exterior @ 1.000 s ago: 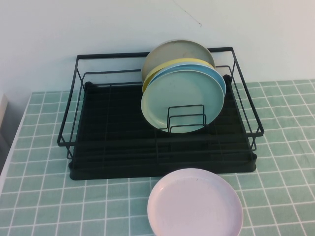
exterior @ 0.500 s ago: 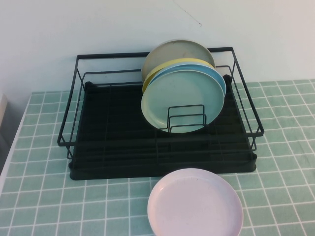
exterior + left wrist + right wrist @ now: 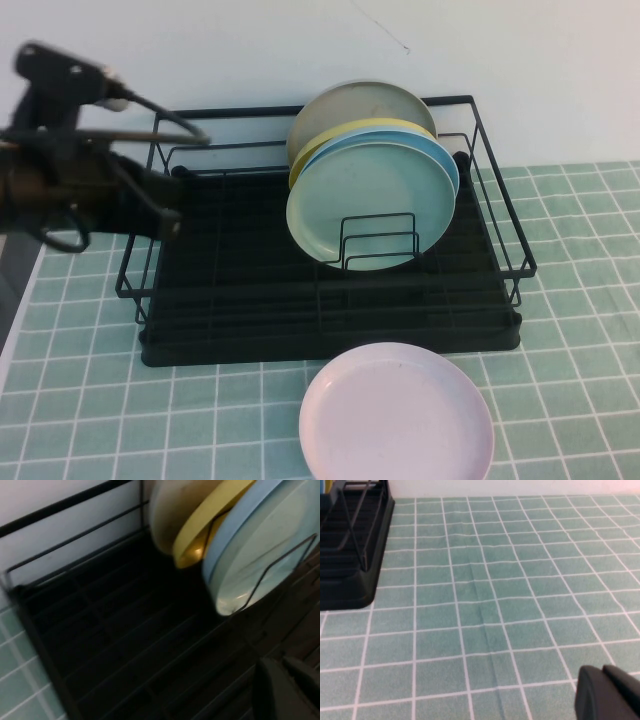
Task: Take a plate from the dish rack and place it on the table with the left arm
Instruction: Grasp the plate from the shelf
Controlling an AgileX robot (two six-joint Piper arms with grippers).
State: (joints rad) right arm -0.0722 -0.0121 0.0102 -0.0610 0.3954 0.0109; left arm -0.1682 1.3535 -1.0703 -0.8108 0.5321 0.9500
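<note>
The mint-green plate (image 3: 368, 205) stands on edge at the front of a plate stack in the black dish rack (image 3: 250, 300), leaning in the small wire divider (image 3: 378, 240). It also shows in the left wrist view (image 3: 265, 555). My left gripper (image 3: 168, 222) hovers over the rack's left end, well left of the plate, shut and empty; its fingers (image 3: 285, 690) lie together above the tray base (image 3: 125, 645). My right gripper (image 3: 607, 692) is shut and empty over the tiled table (image 3: 485, 595), to the right of the rack's corner (image 3: 350, 580).
Behind the mint plate stand a sky-blue plate (image 3: 445, 160), a yellow plate (image 3: 345, 132) and a beige plate (image 3: 360, 105). A pale pink plate (image 3: 397, 415) lies flat on the table (image 3: 100, 420) in front of the rack. A white wall is behind.
My left arm has come into the high view from the left and now reaches over the rack's left end. The plates have not moved.
</note>
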